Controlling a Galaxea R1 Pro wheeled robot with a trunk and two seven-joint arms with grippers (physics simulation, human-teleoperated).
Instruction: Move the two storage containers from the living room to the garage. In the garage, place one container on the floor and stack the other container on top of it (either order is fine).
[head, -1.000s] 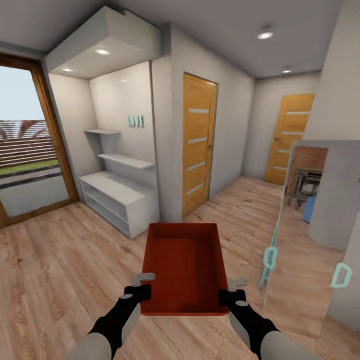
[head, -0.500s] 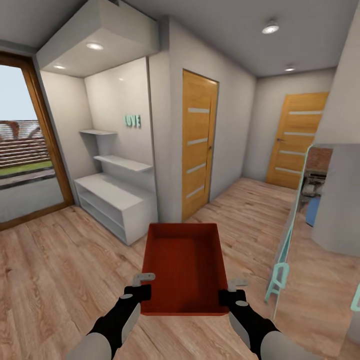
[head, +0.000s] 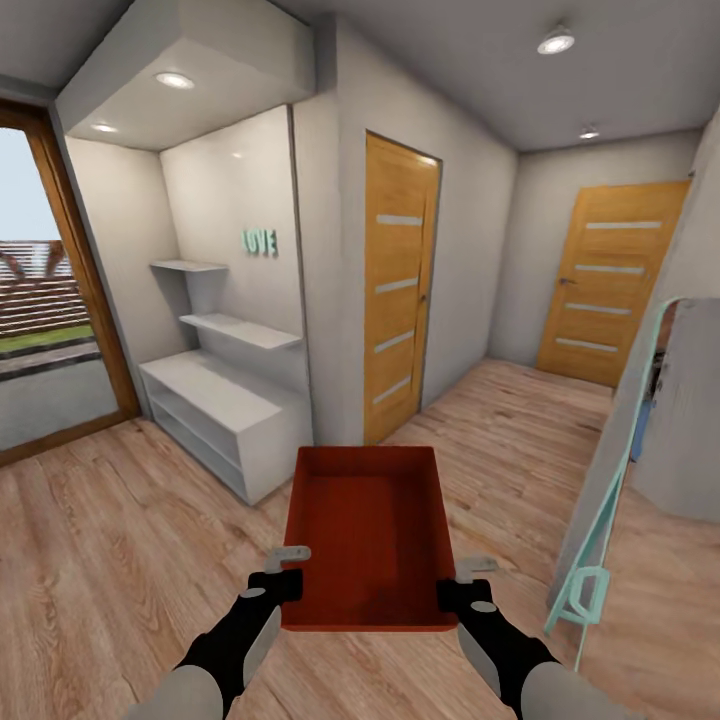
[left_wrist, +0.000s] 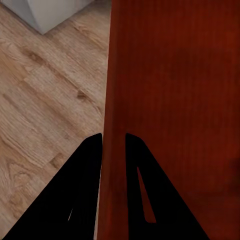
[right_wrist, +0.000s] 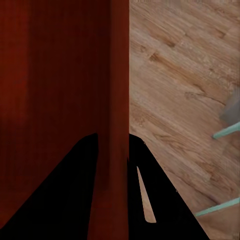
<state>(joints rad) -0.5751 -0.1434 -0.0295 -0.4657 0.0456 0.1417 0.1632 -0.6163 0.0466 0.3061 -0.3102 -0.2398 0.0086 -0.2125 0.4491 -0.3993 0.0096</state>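
Container (head: 368, 540), red-orange and empty, hangs dead ahead at your 12 o'clock, long axis running away from you. Your left fingers (head: 291, 553) pinch its 9 o'clock wall and your right fingers (head: 474, 566) its 3 o'clock wall, both closed thin on the rim and equally near. Beyond, wood-plank floor (head: 120, 540) leads past a white shelf unit (head: 215, 410) at 11 toward two wooden doors (head: 398, 290).
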